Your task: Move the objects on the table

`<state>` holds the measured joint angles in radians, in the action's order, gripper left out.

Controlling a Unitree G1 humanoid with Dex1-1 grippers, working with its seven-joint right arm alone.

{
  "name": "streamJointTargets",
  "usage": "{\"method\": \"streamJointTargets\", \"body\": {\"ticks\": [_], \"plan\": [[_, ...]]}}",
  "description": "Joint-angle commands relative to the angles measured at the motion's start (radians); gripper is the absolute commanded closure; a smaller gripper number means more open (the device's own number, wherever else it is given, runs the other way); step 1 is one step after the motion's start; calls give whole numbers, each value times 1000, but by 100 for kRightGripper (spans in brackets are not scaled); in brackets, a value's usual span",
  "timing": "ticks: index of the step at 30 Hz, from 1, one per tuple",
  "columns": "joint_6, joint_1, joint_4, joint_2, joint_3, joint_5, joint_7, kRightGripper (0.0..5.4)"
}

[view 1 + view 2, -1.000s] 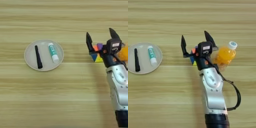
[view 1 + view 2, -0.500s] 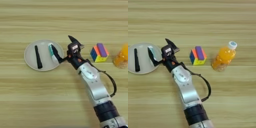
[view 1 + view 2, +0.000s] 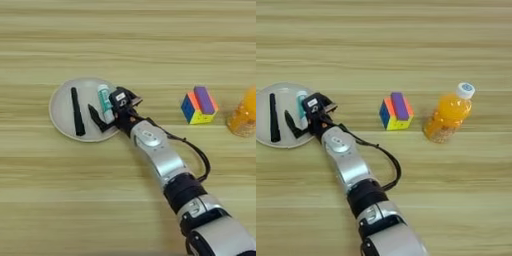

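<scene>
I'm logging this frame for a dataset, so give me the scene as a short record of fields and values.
surface: wooden table
plate: round, pale grey, on the table's left part
on plate: black pen; white-and-teal glue stick
gripper: right gripper over the plate, fingers spread either side of the glue stick
puzzle cube: multicoloured, right of the plate
purple block: lying on top of the cube
bottle: orange juice, white cap, standing right of the cube

Purple block [image 3: 399, 105] atop cube [image 3: 393, 114]; bottle [image 3: 449, 116] stands beside.
</scene>
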<state>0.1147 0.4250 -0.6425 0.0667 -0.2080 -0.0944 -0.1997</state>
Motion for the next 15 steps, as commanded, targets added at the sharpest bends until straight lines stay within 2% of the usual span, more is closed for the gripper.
{"method": "streamJointTargets", "body": {"ticks": [1,5,15], "plan": [[20,82,-19,1,3,-27,33,4],[33,84,-27,-16,-14,-79,71,4],[34,84,-32,-17,-7,-77,59,4]]}}
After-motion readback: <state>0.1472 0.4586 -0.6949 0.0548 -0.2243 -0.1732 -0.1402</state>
